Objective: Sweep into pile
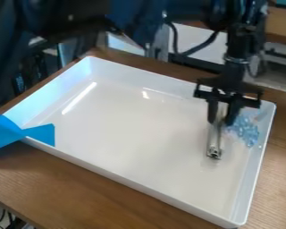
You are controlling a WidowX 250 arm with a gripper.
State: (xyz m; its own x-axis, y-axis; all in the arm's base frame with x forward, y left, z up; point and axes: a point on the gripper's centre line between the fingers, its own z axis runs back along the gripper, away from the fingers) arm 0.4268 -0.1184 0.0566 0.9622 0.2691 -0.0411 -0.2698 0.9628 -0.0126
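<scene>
"Wooden table (80, 190) nearest us, with a white tray (151, 189) lying on it. Blue tape (41, 133) crosses the tray's rim at left. Where are the bits to be swept?"

"Small pale-blue pieces (246, 129) lie at the tray's right side, towards the far corner, in a loose, uneven cluster."

"And the gripper (222, 120)?"

"It hangs down over the right part of the tray. Its fingers are slightly apart, apparently pinching a slim, metallic-looking tool (214, 142) between them. The tool points down and towards us, just left of the pieces. I can't tell whether its tip touches the tray floor."

"Which step is this?"

"Sweeping, I'd judge, and fairly well along: the pieces sit together but are still ragged at the edges. Next, the tool probably needs to press low against the strays and nudge them inward, gently, so they don't scatter."
</scene>
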